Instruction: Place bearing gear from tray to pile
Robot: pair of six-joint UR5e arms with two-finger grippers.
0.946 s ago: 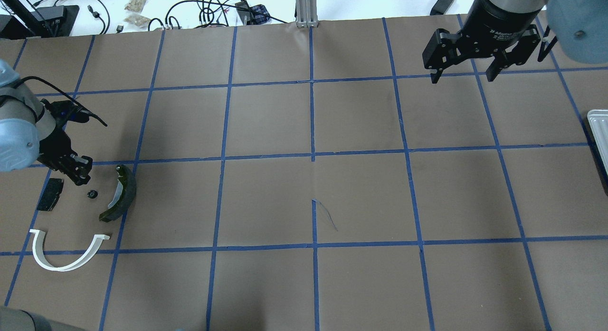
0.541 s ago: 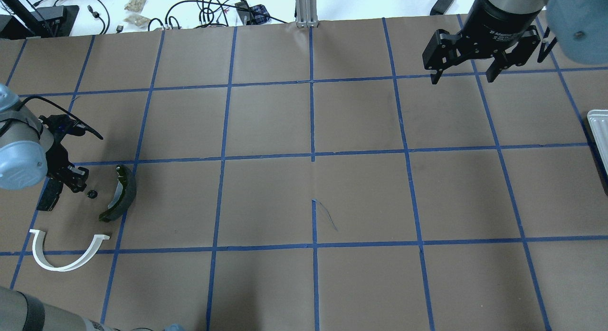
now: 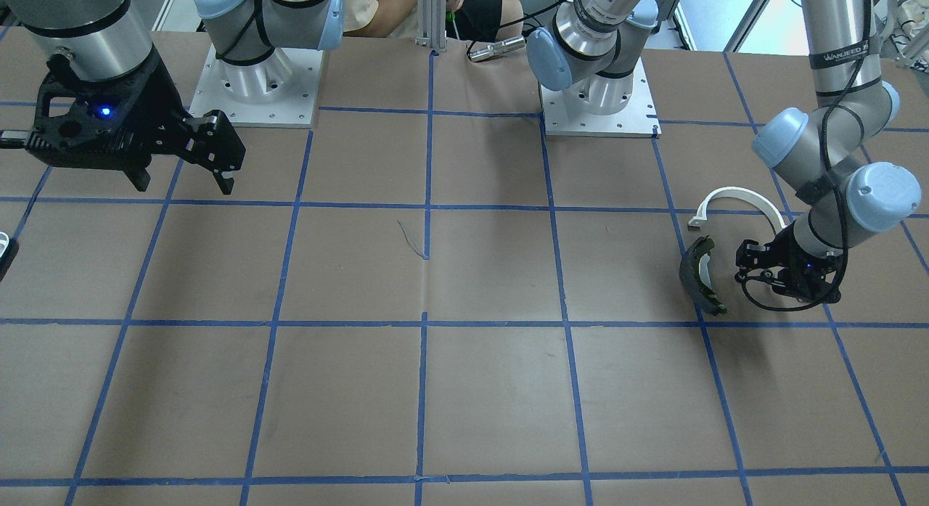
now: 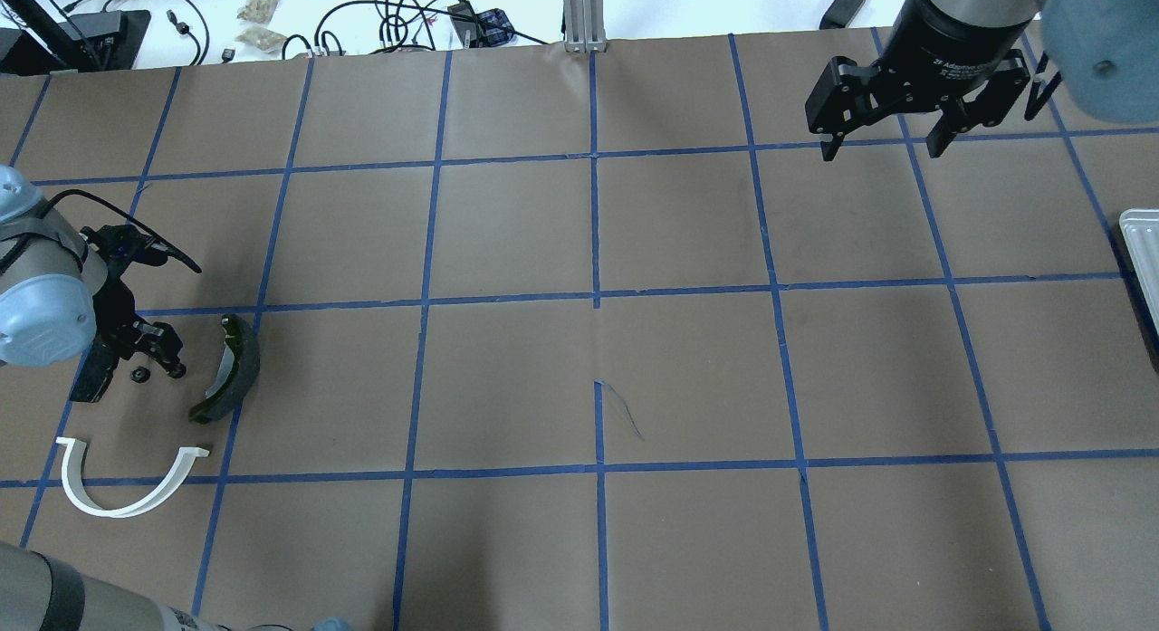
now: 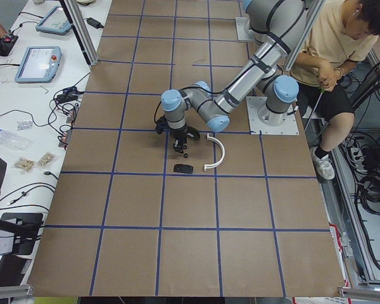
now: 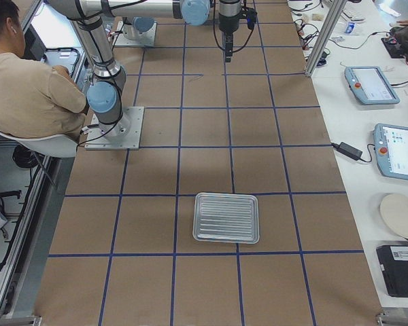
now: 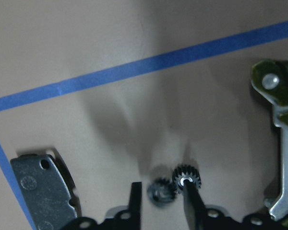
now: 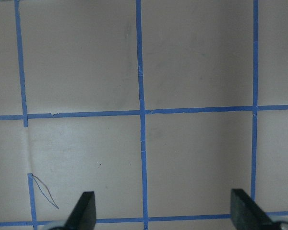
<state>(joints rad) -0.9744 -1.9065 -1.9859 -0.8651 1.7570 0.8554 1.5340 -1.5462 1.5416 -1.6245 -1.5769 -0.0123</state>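
Fingers of the left gripper [image 7: 161,197] stand partly spread at the bottom of the wrist view. The bearing gear [image 7: 186,178] sits between them, close by the finger on the frame's right. The black pad [image 7: 41,184] lies lower left, the brake shoe [image 7: 278,115] at the right edge, and the white arch [image 4: 127,486] just beyond. Farthest off, the right gripper [image 8: 165,211] hangs wide apart and empty, and the tray [image 6: 226,217] is well apart.

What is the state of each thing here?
bearing gear, lying loose, not gripped
left end effector, open, low at the bearing gear
right end effector, open, empty
tray, empty
brake shoe, at rest, untouched
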